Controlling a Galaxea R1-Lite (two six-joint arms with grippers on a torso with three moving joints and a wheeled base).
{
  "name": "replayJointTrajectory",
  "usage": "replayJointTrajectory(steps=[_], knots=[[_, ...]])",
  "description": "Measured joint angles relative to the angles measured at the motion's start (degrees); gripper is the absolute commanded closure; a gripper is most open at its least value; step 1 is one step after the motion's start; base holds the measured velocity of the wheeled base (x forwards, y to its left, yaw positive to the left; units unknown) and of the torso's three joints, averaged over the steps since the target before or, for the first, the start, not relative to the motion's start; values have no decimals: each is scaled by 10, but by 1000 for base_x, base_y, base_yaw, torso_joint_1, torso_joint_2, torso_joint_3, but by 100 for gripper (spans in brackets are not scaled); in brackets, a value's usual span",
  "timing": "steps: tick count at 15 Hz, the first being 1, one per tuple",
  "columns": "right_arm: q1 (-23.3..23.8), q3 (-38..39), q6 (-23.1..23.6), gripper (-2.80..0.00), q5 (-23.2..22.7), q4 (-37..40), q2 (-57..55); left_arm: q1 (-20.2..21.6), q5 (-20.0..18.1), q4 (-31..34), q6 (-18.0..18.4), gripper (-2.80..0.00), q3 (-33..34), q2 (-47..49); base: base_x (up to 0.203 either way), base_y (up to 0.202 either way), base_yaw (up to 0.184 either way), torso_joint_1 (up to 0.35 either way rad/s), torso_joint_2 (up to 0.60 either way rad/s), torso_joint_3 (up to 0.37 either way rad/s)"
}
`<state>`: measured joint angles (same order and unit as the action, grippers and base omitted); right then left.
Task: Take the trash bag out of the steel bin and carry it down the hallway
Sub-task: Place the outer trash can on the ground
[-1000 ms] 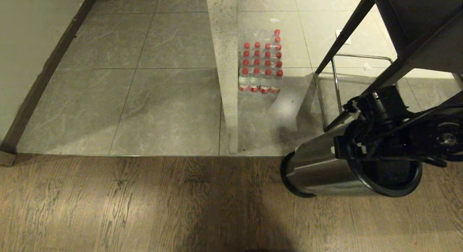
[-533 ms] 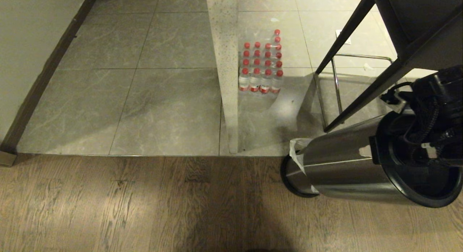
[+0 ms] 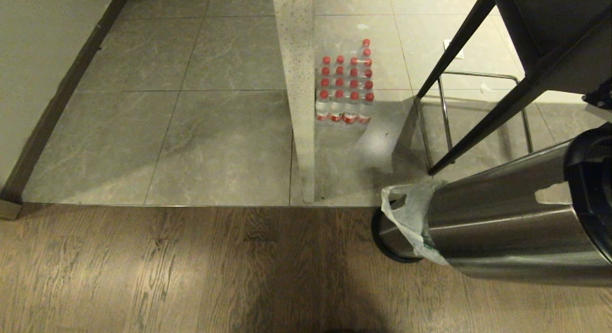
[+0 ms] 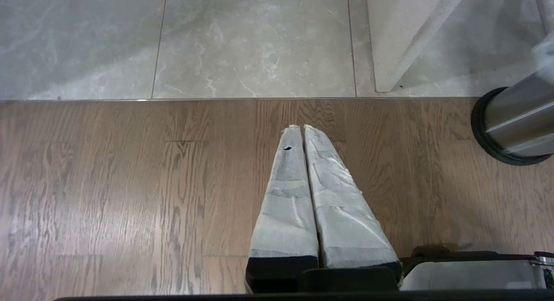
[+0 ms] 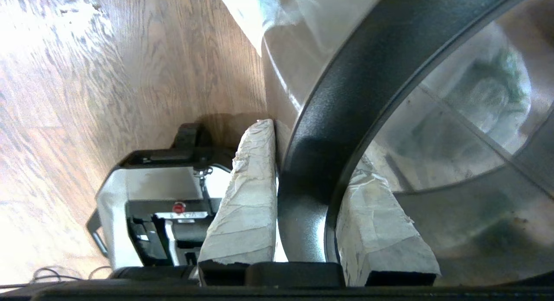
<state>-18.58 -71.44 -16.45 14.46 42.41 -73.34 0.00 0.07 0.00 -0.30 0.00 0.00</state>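
Note:
The steel bin (image 3: 507, 227) hangs tilted at the right of the head view, its black-rimmed mouth raised toward the picture's right edge. My right gripper (image 5: 314, 143) is shut on that black rim (image 5: 346, 97), one finger outside the wall and one inside. The whitish trash bag (image 3: 411, 213), with a loop handle, shows at the bin's low end above a black base ring (image 3: 382, 239). Through the mouth, see-through plastic with green print (image 5: 489, 89) shows at the far end. My left gripper (image 4: 298, 129) is shut and empty over the wood floor, with the bin's foot (image 4: 515, 123) off to one side.
Grey hallway tiles (image 3: 215, 132) begin beyond the wood floor's edge. A speckled pillar (image 3: 299, 84) stands in the middle with a pack of red-capped bottles (image 3: 345, 84) behind it. Black furniture legs (image 3: 478, 60) and a chrome frame (image 3: 444, 122) crowd the right. Dark skirting (image 3: 57, 98) runs along the left wall.
The right arm has lifted the bin's rim up and to the right, partly out of the head view. The steel body looms larger, and the bag has come into sight at its low end.

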Motion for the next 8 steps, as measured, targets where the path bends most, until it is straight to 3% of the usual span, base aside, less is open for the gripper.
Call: replayJointTrajectory(steps=[4,6,8], knots=[[38,-30,1,0,2,30,29,0,0,0,0,0,0,0,0,0,0,0,0,0],[88,-28,5,0,25,45,35,0,0,0,0,0,0,0,0,0,0,0,0,0],[145,5,7,0,65,15,32,0,0,0,0,0,0,0,0,0,0,0,0,0]])
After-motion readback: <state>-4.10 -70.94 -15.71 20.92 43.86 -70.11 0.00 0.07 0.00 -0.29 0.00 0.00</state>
